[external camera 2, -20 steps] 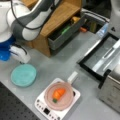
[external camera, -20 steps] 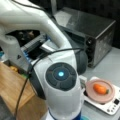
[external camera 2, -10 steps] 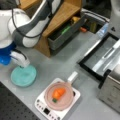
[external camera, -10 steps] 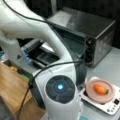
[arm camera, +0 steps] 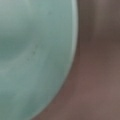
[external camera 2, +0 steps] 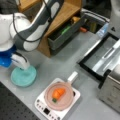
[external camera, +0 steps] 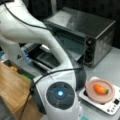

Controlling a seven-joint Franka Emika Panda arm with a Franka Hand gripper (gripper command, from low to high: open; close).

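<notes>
Lowered since a second ago, the gripper (external camera 2: 23, 68) is now right at the teal plate (external camera 2: 23, 77), grip unclear, plate not yet lifted.

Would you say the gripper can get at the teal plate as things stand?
Probably yes: the gripper is right at the teal plate, by its upper rim in a front view, with nothing lying on the plate or between them.

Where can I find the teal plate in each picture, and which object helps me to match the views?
Front view showing the oven front: only a teal sliver at the bottom edge, probably the plate.
Front view from above: teal plate at lower left, under the gripper.
Wrist view: plate fills the left side, very close.
Shared landmark: the carrot in the pink pan, in both front views.
</notes>
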